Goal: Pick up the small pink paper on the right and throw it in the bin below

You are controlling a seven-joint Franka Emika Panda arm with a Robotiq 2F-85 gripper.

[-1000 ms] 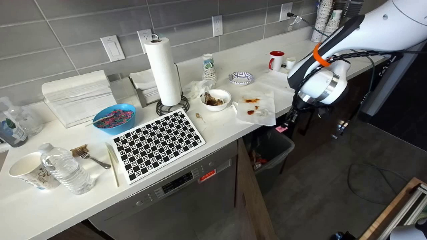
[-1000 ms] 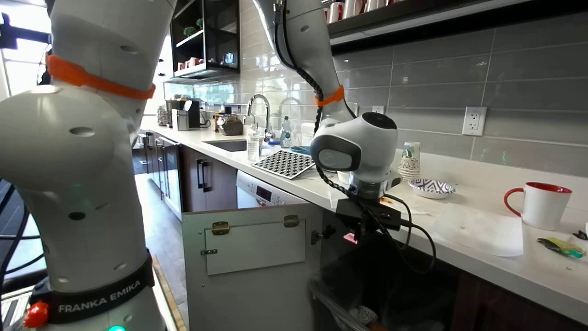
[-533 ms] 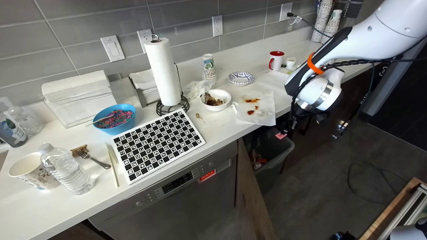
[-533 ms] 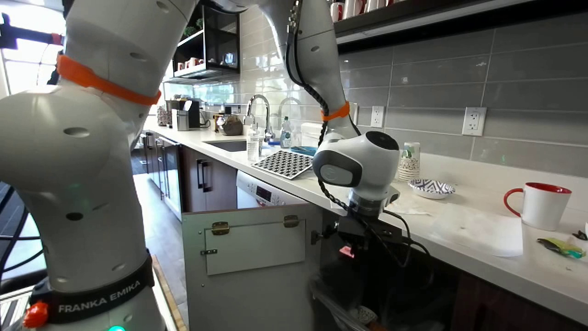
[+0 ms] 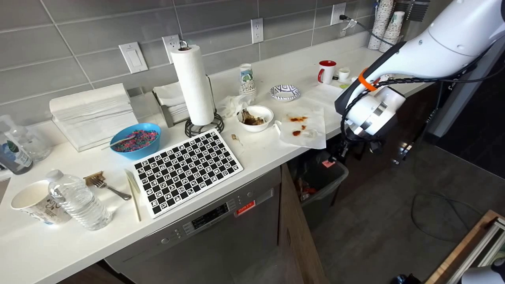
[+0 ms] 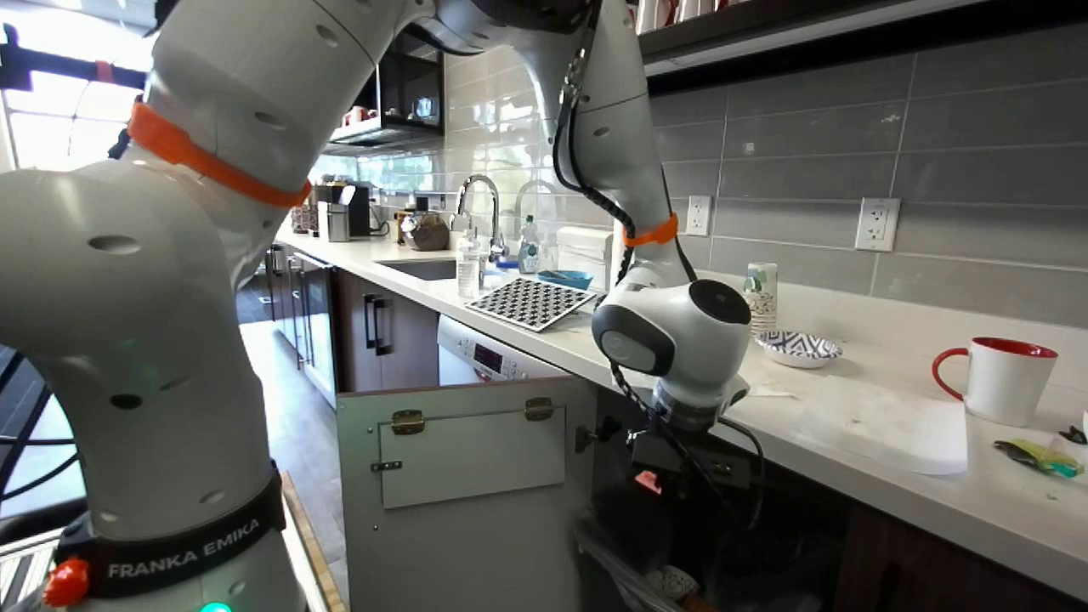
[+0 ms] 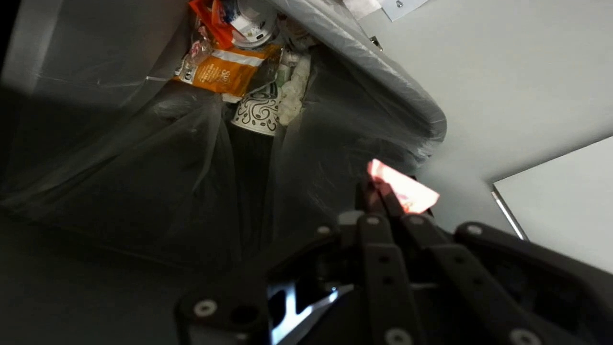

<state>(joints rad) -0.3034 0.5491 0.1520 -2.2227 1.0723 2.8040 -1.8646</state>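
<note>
The small pink paper [image 7: 411,191] is pinched at one corner between the fingertips of my gripper [image 7: 378,186], which is shut on it. Its free part sticks out beside the fingers, very bright in the wrist view. In both exterior views the pink paper [image 5: 328,163] [image 6: 648,481] shows below the counter's level, under the dark gripper. The dark bin [image 5: 341,175] with its clear-looking liner lies lower, inside the cabinet. From the wrist, the bin's lined rim [image 7: 433,120] runs past the paper, and my fingers hang above the bin's near part. The fingertips are hard to make out in both exterior views.
Inside the bin lie an orange wrapper [image 7: 230,69] and a patterned paper cup [image 7: 258,112]. The open cabinet door [image 6: 467,476] stands beside the bin. Above, the counter's edge is close to my wrist, with a stained paper sheet [image 5: 303,128] on it.
My arm has come down over the last second, carrying the pink paper lower beneath the counter and further over the bin. The paper has stayed in the fingers.
</note>
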